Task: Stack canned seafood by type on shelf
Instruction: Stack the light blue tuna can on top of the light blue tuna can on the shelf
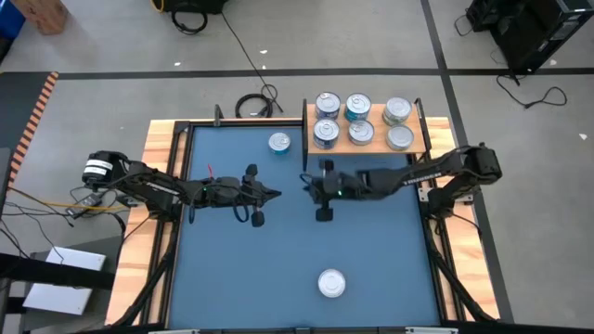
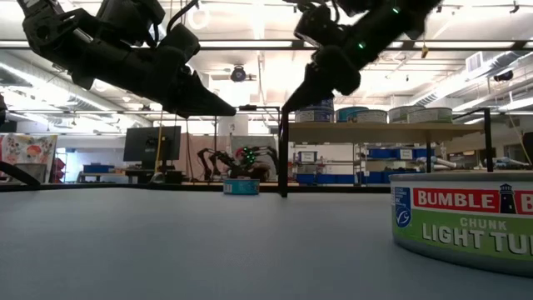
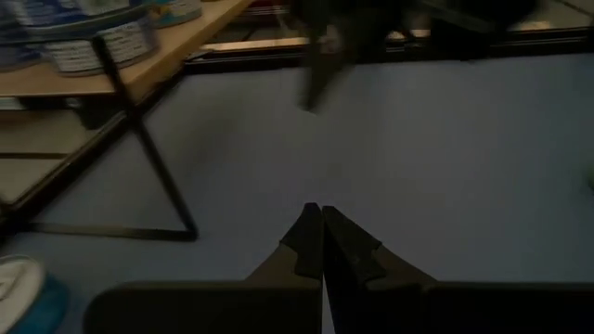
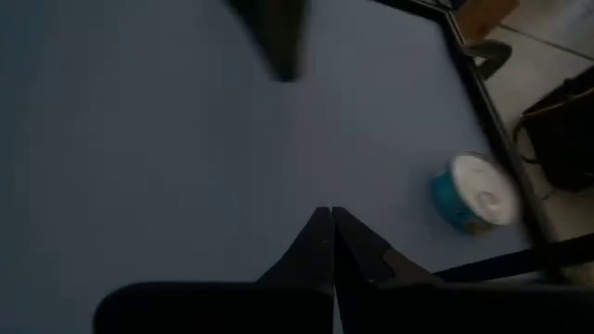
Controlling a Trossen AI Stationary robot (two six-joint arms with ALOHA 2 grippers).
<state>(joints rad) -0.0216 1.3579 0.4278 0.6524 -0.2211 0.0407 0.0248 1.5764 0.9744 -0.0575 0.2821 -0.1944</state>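
Tins crowd the shelf (image 1: 367, 144), a light wooden board with thin black posts, and the high view shows six of them (image 1: 361, 121) there in two rows, silver tops up, some with blue sides and some grey. That view alone shows the whole layout: a blue-sided tin (image 1: 279, 143) stands on the blue mat (image 1: 371, 260) just beside the shelf's left end, and a silver-topped tin (image 1: 331, 283) stands alone well apart from the shelf, near the mat's opposite edge. The left gripper (image 1: 276, 194) hangs over the mat off the shelf's left front corner, and the right gripper (image 1: 306, 180) hangs just in front of the shelf, the two tips pointing at each other and close together. The low view adds what the overhead cannot: both grippers are clear above the mat, and the lone tin (image 2: 466, 221), close to the lens, carries a green and red tuna label, while the blue-sided tin (image 2: 241, 186) sits far back beside a shelf post. Each wrist view settles the fingers: the left fingers (image 3: 306, 239) are pressed together holding nothing, and the right fingers (image 4: 317, 239) are likewise closed and empty, with the blue-sided tin (image 4: 475, 193) beyond them.
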